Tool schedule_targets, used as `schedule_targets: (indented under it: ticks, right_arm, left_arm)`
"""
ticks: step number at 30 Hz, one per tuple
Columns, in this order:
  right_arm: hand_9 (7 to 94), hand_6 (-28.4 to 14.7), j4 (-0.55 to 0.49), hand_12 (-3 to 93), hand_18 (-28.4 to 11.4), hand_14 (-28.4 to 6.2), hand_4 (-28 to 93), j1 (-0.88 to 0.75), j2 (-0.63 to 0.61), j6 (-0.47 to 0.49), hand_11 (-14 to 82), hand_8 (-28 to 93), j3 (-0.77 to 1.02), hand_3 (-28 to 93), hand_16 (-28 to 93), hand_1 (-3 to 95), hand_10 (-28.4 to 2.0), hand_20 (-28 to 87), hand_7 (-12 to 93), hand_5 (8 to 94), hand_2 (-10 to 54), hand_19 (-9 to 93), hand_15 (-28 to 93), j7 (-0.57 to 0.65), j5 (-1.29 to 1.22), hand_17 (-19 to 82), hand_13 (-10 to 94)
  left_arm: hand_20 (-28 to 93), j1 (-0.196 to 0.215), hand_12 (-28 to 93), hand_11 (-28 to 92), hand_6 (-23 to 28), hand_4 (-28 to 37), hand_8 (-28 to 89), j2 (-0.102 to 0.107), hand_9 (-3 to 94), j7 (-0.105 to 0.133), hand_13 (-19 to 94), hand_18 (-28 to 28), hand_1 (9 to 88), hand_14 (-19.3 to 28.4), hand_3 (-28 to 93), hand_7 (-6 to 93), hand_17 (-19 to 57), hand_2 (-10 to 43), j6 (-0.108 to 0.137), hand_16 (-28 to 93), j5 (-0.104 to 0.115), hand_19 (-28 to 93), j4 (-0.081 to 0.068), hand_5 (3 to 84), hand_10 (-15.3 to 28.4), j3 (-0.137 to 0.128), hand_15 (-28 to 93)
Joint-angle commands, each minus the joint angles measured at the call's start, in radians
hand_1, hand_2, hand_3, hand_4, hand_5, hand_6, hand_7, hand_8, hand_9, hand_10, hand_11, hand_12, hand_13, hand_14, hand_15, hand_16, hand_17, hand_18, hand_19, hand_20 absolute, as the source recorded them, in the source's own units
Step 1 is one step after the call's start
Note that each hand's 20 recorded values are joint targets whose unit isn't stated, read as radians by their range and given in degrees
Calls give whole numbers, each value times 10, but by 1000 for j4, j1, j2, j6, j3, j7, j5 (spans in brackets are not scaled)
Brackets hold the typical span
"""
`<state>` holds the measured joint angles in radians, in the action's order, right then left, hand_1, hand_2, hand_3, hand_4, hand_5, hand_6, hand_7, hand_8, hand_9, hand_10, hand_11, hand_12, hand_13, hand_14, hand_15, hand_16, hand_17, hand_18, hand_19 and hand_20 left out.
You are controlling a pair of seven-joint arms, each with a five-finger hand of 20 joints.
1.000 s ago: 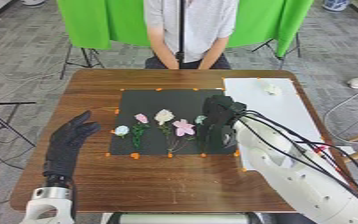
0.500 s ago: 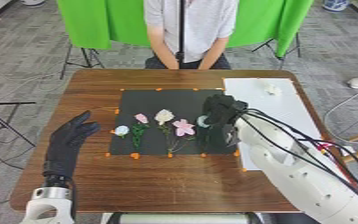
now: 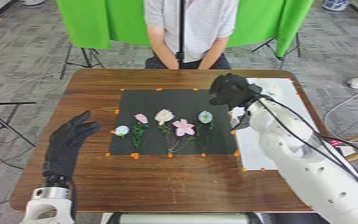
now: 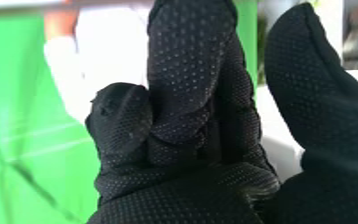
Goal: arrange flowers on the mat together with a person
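In the head view, my right hand (image 3: 232, 91) is over the black mat's (image 3: 144, 102) far right corner, beside the white sheet. The right wrist view shows that hand (image 4: 193, 130) with fingers drawn in, the thumb against a finger and nothing held. Flowers lie in a row on the mat: a small pale blue one (image 3: 121, 130), a pink bud (image 3: 141, 118), a cream one (image 3: 164, 116), a pink blossom (image 3: 184, 127) and a pale blue-green one (image 3: 206, 117) at the right. My left hand (image 3: 66, 137) stays left of the mat, fingers relaxed.
A white sheet (image 3: 257, 158) lies along the table's right side, partly under my right arm. Orange tape pieces (image 3: 135, 156) edge the mat. Across the brown table (image 3: 158, 187), a person sits with both arms lowered at the far edge, before green cloth (image 3: 273, 25).
My right hand has moved away from the blue-green flower, toward the far right, and that flower is now uncovered on the mat. The left hand has kept still.
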<state>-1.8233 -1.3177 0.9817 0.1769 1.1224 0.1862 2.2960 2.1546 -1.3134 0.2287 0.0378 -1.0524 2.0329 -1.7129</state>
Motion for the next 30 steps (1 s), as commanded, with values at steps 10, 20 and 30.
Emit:
schedule_targets:
  ticks: [10, 20, 30]
  right_arm:
    - [671, 12, -249, 148, -139, -107, -158, -599, 246, -238, 93, -102, 676, 689, 219, 256, -136, 310, 179, 640, -48, 598, 252, -477, -1185, 414, 701]
    - [321, 20, -267, 67, -119, -89, -208, -866, 466, -105, 18, -93, 693, 766, 53, -3, -112, 205, 71, 265, 13, 16, 28, -504, -1376, 125, 205]
    - [347, 13, -273, 73, -128, -91, -215, -954, 511, -71, 28, -89, 706, 772, 42, -19, -121, 210, 79, 313, 7, 18, 61, -511, -1392, 151, 244]
  left_arm:
    - [192, 20, 167, 210, 29, -219, -49, -12, 499, -2, 386, 138, 212, 186, 680, 129, 67, -20, -12, 36, -1, 91, 4, 482, 148, -10, 236]
    - [187, 17, 167, 210, 32, -221, -49, -10, 501, -10, 388, 135, 212, 187, 680, 126, 70, -20, -23, 35, -6, 85, 4, 484, 149, -7, 235]
    - [190, 16, 167, 210, 30, -220, -49, -7, 500, -10, 387, 135, 212, 187, 680, 128, 68, -19, -30, 36, -3, 89, 1, 482, 149, -3, 237]
